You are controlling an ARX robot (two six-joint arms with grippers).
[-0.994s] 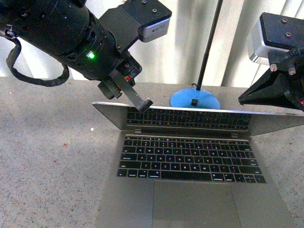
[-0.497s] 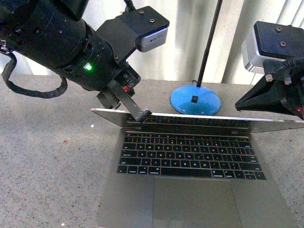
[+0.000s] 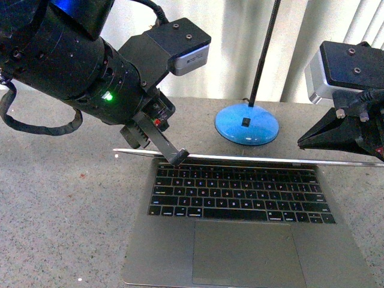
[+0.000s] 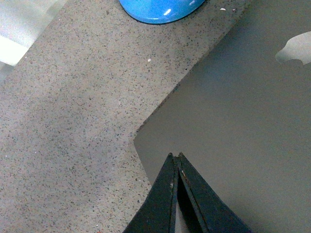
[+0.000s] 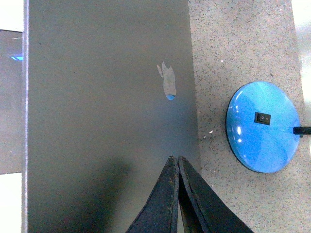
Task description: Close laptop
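Your laptop (image 3: 240,252) lies on the surface (image 3: 54,210) beneath both pincers. Its lid (image 5: 97,121) is tipped far forward, edge-on above the back row of keys (image 3: 240,195). Your left pincer (image 3: 179,157) is closed on nothing, and its tip meets the lid near the left corner. Your right pincer (image 3: 303,143), also closed and empty, is over the lid's right end; you cannot tell whether it touches. A blue lamp base (image 3: 246,127) stands between the pincers, just behind the lid.

Daylight through curtains (image 3: 234,54) past the table's (image 3: 54,198) far edge; everything's sharp, soft shadow on the laptop (image 5: 97,121), glare on blue lamp base (image 5: 262,127).
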